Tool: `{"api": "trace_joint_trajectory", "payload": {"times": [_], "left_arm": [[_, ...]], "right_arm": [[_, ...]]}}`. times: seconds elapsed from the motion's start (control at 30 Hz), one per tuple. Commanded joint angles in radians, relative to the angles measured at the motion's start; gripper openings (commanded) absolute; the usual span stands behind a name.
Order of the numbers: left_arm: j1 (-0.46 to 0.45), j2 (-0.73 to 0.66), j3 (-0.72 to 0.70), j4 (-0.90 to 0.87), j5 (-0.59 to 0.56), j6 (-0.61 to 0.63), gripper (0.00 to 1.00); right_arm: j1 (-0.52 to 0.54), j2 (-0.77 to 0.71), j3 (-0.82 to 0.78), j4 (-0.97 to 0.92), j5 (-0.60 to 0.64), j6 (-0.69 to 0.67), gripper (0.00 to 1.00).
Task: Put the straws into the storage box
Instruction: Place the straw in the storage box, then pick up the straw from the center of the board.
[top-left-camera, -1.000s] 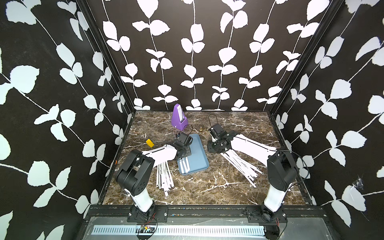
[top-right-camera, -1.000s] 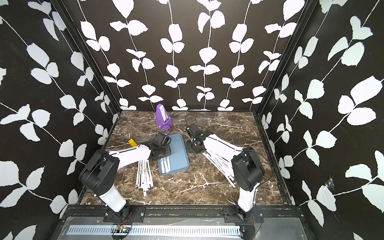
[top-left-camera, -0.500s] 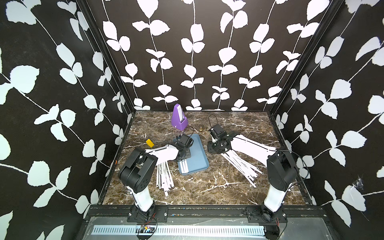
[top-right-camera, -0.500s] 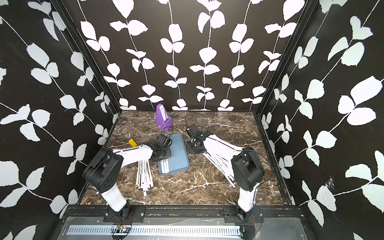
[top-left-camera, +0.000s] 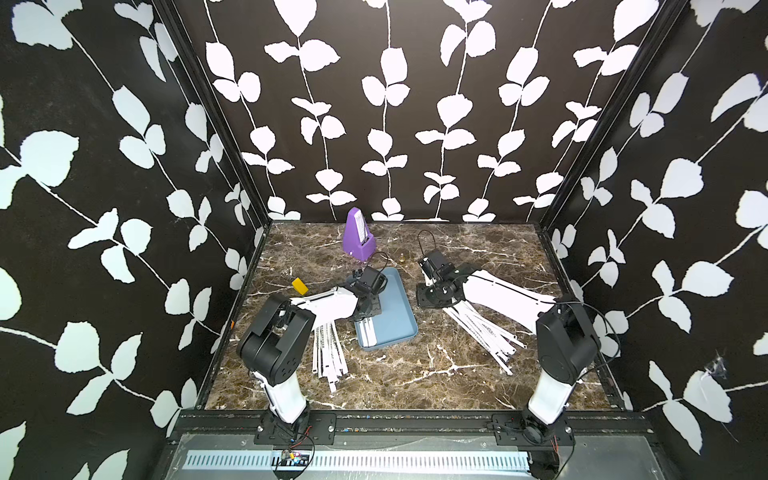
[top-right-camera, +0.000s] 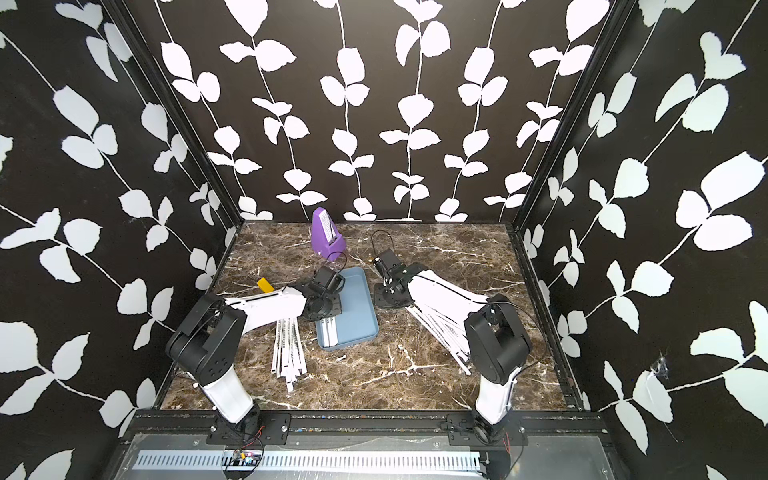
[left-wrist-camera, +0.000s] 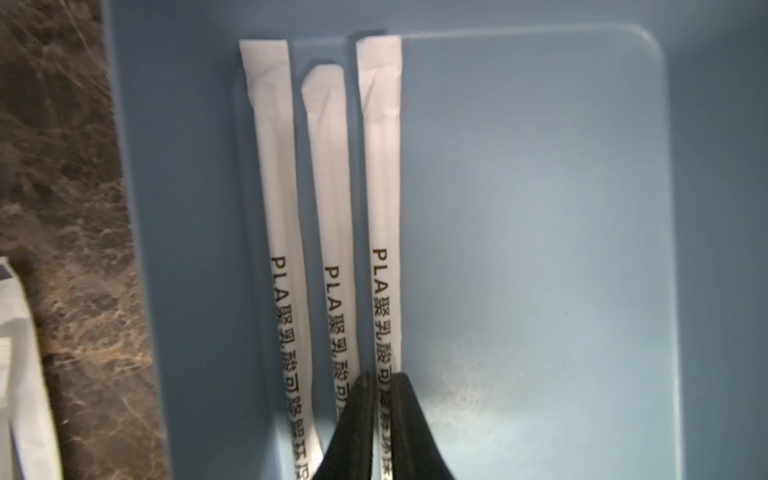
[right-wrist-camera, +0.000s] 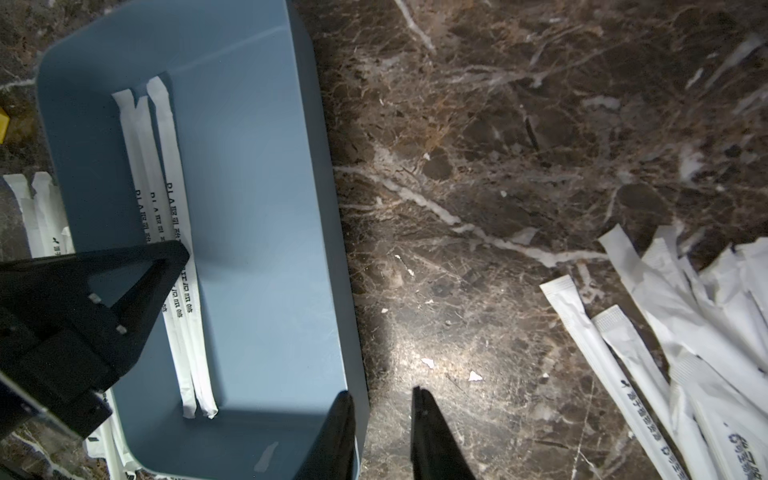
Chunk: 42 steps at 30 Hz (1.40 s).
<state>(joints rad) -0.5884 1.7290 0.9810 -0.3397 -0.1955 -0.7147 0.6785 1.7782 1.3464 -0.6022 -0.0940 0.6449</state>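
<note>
The light blue storage box (top-left-camera: 395, 307) (top-right-camera: 357, 307) lies mid-table with three white printed straws (left-wrist-camera: 328, 187) (right-wrist-camera: 166, 187) side by side on its floor (left-wrist-camera: 540, 208). My left gripper (left-wrist-camera: 382, 376) (top-left-camera: 365, 309) reaches down into the box. Its jaws stand a crack apart astride the third straw, which rests flat on the floor. My right gripper (right-wrist-camera: 380, 392) (top-left-camera: 419, 301) is open at the box's right wall (right-wrist-camera: 332, 249), one finger inside the rim and the other over the table. More straws lie in a left pile (top-left-camera: 328, 353) and a right pile (top-left-camera: 482, 330) (right-wrist-camera: 685, 332).
A purple metronome (top-left-camera: 358, 232) (top-right-camera: 326, 235) stands behind the box near the back wall. A small yellow block (top-left-camera: 300, 285) (top-right-camera: 265, 284) sits at the far left. Black leaf-patterned walls close the marble table on three sides.
My left jaws have parted a little from shut, over the straw in the box. Both arms have barely moved.
</note>
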Motion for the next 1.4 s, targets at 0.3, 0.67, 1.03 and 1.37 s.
{"api": "trace_joint_trajectory", "payload": {"times": [0.3, 0.67, 1.03, 1.37], "left_arm": [[-0.004, -0.328, 0.053, -0.187, -0.074, 0.068, 0.45], [-0.004, -0.591, -0.072, -0.249, -0.197, 0.202, 0.72], [-0.005, -0.559, -0.126, -0.148, -0.104, 0.154, 0.71], [-0.003, -0.554, -0.153, -0.134, -0.093, 0.148, 0.7]], "right_arm": [[-0.117, -0.248, -0.173, -0.321, 0.145, -0.235, 0.28], [-0.178, -0.301, -0.375, -0.366, 0.2, -0.249, 0.3], [-0.177, -0.185, -0.374, -0.279, 0.225, -0.287, 0.29], [-0.177, -0.111, -0.414, -0.23, 0.279, -0.305, 0.25]]}}
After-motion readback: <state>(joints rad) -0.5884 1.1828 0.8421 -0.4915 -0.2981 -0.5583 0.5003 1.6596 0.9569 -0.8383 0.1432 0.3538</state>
